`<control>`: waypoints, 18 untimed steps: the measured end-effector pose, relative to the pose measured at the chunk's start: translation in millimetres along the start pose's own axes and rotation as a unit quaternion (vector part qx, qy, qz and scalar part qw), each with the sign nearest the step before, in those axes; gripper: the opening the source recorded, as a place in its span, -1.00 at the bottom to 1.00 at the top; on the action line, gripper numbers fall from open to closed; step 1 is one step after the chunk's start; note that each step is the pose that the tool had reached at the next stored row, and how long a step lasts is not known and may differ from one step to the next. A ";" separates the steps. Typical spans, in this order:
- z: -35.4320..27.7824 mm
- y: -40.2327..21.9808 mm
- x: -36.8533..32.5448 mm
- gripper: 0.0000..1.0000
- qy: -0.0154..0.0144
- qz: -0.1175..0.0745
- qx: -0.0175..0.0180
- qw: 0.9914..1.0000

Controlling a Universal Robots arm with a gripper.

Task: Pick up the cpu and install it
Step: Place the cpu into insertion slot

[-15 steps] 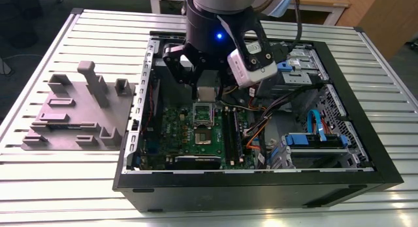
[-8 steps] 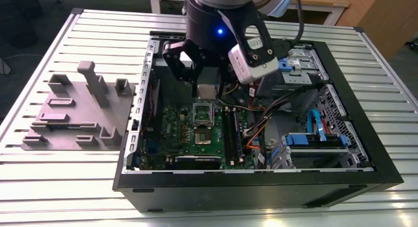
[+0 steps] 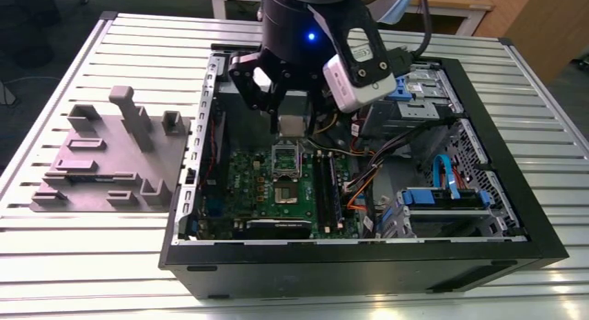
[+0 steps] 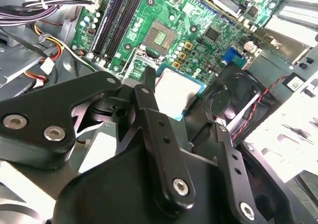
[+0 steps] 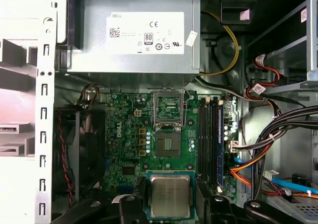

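The cpu (image 5: 170,195), a flat square chip with a silver-grey top, hangs above the green motherboard (image 5: 126,157) inside the open computer case (image 3: 368,265). My gripper (image 5: 170,207) is shut on it, one black finger on each side edge. The exterior view shows the cpu (image 3: 291,125) held level between the fingers (image 3: 272,113), over the far end of the board. The empty socket (image 5: 169,144) lies below the chip, its metal frame (image 5: 170,108) flipped open. In the second wrist view the cpu (image 4: 176,92) sits between the black finger links, with the socket (image 4: 161,35) further off.
A grey power-supply box (image 5: 134,35) fills the case end beyond the socket. A black fan (image 5: 82,144) flanks the board on one side; memory sticks (image 5: 211,139) and cable bundles (image 5: 268,149) flank the other. A grey fixture block (image 3: 110,161) stands on the slatted table at the exterior view's left.
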State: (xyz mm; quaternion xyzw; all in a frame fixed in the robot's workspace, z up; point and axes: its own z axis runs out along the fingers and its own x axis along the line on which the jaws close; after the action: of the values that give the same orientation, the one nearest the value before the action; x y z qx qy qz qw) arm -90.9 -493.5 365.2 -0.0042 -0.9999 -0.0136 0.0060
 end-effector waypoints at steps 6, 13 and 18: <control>1.2 0.7 -3.6 -0.05 0.000 0.000 0.000 1.000; 3.0 0.6 -5.4 -0.05 0.000 0.000 0.000 1.000; 3.1 0.6 -5.5 -0.05 0.000 0.000 0.000 1.000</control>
State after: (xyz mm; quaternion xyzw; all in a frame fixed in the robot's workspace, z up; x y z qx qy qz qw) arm -85.4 -492.8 362.1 -0.0042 -0.9999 -0.0135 0.0060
